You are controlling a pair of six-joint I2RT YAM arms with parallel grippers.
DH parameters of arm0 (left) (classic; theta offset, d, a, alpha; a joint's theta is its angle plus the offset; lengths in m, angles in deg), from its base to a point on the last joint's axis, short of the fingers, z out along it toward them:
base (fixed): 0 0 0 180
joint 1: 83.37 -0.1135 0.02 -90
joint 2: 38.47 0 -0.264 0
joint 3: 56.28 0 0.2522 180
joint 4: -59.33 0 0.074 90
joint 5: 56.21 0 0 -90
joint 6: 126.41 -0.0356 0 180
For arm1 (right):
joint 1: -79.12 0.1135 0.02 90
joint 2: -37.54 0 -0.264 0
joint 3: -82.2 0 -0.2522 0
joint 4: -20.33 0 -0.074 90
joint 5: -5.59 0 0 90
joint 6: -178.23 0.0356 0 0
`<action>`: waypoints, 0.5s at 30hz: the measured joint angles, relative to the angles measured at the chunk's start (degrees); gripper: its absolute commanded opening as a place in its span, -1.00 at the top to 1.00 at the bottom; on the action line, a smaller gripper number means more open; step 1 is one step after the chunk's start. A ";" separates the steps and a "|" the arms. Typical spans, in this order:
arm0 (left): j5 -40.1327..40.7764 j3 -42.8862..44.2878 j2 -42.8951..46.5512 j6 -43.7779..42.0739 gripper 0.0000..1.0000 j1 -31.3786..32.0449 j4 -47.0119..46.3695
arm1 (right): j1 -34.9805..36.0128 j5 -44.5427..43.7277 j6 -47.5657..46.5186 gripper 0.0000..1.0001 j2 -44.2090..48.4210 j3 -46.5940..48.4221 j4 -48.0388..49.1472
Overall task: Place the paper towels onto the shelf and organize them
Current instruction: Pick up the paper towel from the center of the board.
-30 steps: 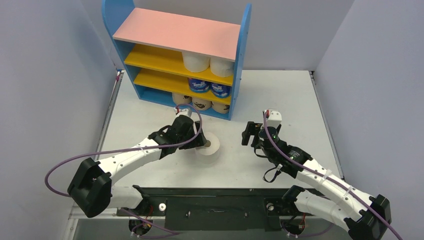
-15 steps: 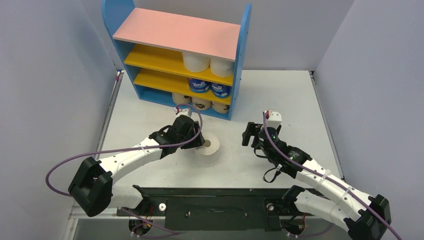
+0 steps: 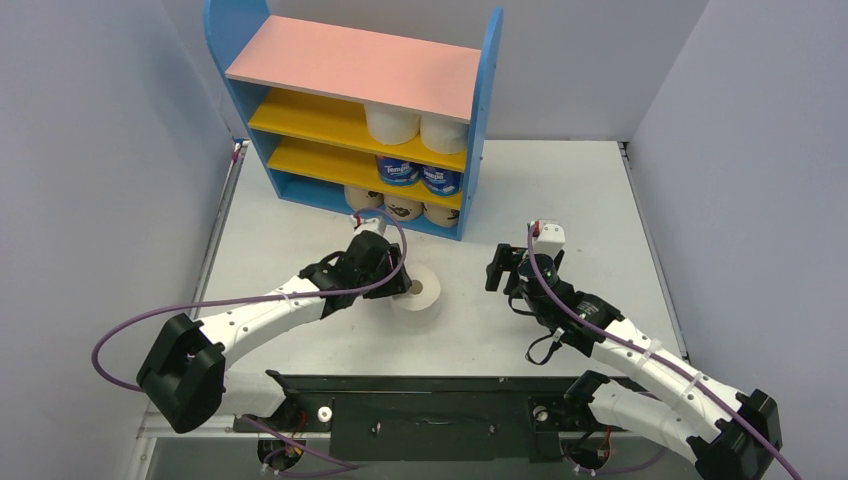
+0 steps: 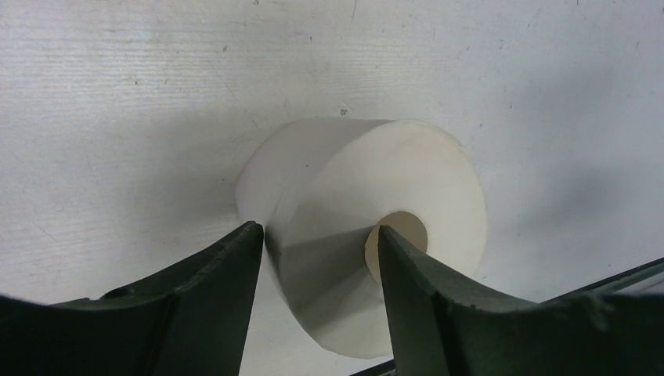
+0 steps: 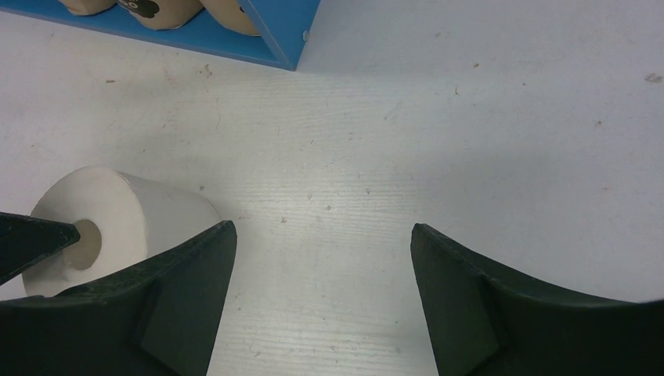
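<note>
A white roll [image 3: 424, 290] stands on end on the desk [image 3: 570, 190], near the front of the shelf [image 3: 489, 90]. The left jaws straddle its wall, one finger outside and one at the core; whether they pinch it I cannot tell. The right jaws hang apart over the desk to its right, well away from it. Stored rolls [image 3: 405, 125] crowd the shelves' right ends. The desk is pale and scuffed, and grey walls [image 3: 90, 150] close in on three sides.

White desk [image 3: 560, 190], scuffed, with dark specks. Pale grey-blue walls [image 3: 100, 150] on three sides. Black plate [image 3: 430, 405] along the near edge.
</note>
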 measured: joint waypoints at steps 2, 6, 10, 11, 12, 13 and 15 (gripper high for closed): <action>-0.15 0.00 0.00 -0.07 -0.17 0.20 0.24 | -0.02 0.00 0.00 -0.54 0.00 -0.09 0.00; -0.31 0.00 0.00 -0.15 -0.17 0.81 0.68 | -0.04 -0.02 0.00 -0.54 0.00 -0.26 0.00; -0.22 0.00 -0.02 -0.17 -0.02 1.05 0.87 | -0.17 0.00 0.00 -0.54 0.00 -0.28 0.02; -0.15 0.00 -0.04 -0.17 0.06 1.09 0.92 | -0.28 0.00 0.00 -0.54 0.00 -0.28 0.02; -0.04 0.00 -0.07 -0.22 0.14 1.16 1.01 | -0.33 0.00 0.00 -0.54 0.00 -0.28 0.02; 0.00 0.00 -0.13 -0.22 0.19 1.18 1.05 | -0.37 0.00 0.00 -0.54 0.00 -0.31 0.02; 0.00 0.02 -0.13 -0.15 0.31 1.22 0.98 | -0.37 0.00 -0.02 -0.54 0.00 -0.46 0.04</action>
